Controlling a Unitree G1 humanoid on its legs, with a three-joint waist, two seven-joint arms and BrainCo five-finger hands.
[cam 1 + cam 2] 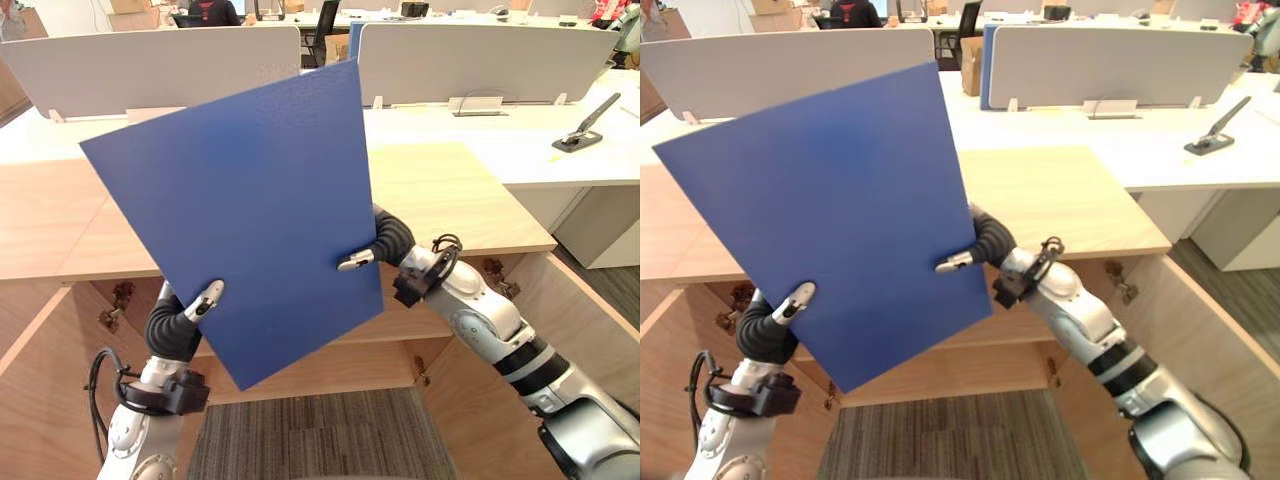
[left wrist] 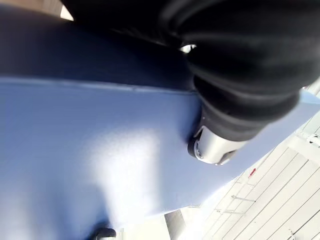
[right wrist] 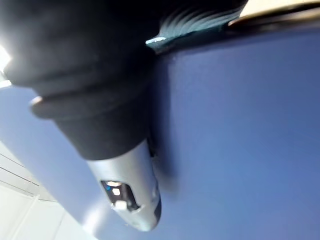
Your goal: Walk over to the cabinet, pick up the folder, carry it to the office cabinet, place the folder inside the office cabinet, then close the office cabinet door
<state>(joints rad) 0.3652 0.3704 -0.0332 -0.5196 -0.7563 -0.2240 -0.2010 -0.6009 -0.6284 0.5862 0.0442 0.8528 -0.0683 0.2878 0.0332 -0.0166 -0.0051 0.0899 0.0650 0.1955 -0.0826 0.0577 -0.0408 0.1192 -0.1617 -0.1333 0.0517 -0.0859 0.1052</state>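
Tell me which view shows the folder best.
The left eye view: the whole blue folder shows, all four corners, tilted, with the left hand pinching one side edge and the right hand open around the other. The right eye view shows nearly the same. Each wrist view shows a close patch of its blue surface.

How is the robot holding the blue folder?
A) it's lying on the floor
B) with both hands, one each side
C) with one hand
B: the left hand pinches one side edge of the blue folder and the right hand is open around the other, thumbs on its front.
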